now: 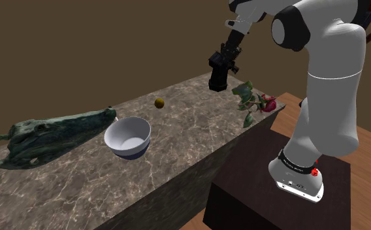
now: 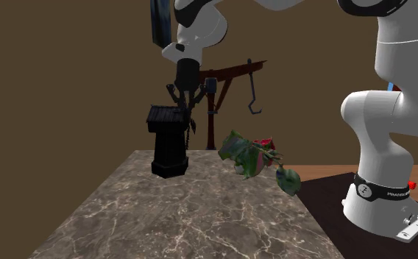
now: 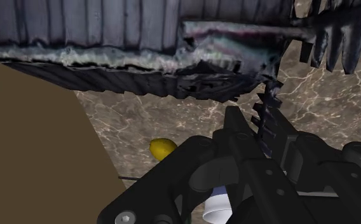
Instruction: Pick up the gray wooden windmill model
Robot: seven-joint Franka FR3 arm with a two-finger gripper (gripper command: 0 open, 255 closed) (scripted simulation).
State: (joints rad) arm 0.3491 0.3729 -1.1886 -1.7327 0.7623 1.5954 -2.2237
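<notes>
— Gripper (image 2: 185,101) up there, is it holding something?
— It looks like it. Its two black fingers are squeezed close on a thin blade (image 3: 266,118) of the dark gray windmill (image 2: 169,143).
— Where is the windmill?
— Near the far end of the stone table (image 2: 200,213) in the second exterior view. It is right under the hand and stands up straight. A rose (image 2: 255,154) lies near it. The white bowl (image 1: 128,138) and the little yellow fruit (image 1: 159,102) are well apart from it.
— So is the job done?
— Not yet, I think. The grab looks done. But the windmill's bottom is right at the table top, and I cannot tell if it is off the table. Lifting it up is what is left.
</notes>
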